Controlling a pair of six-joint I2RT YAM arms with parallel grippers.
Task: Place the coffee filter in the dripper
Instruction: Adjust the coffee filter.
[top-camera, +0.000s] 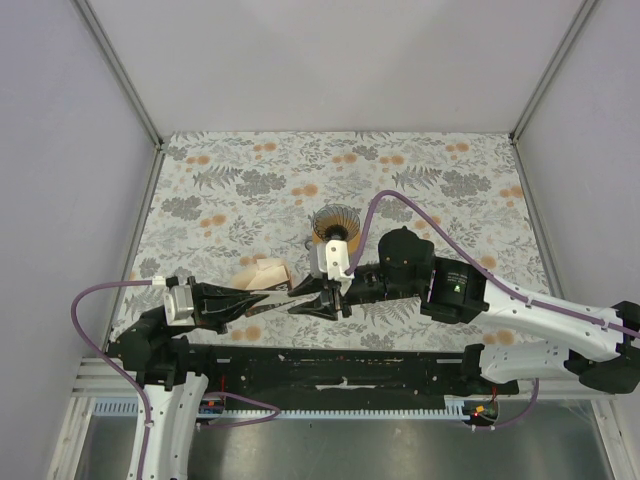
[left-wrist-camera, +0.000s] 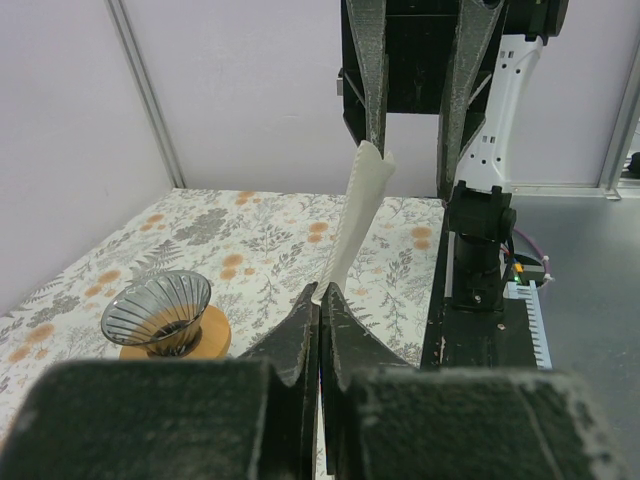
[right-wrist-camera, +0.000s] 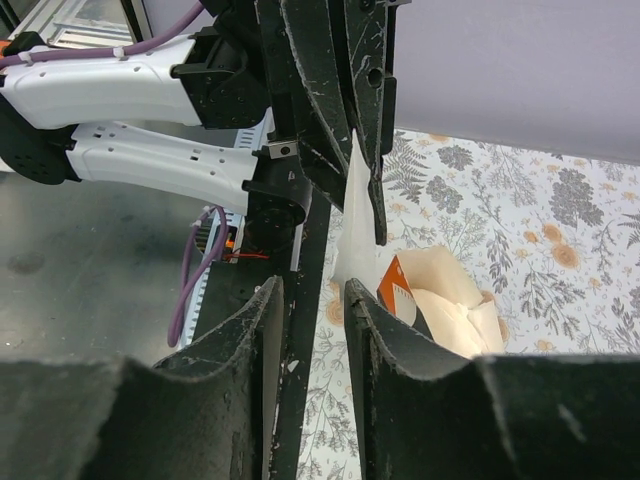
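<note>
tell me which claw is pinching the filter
The left claw: its jaws are shut on one end of the coffee filter, while the right claw stands open around the other end.

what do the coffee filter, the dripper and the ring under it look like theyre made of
Coffee filter: thin white paper, matte; it bends and shows a crimped seam along one edge.
Dripper: dark and see-through with fine ribs, so probably smoked glass.
Tan ring under it: likely wood or cork, since it looks matte and flat.
</note>
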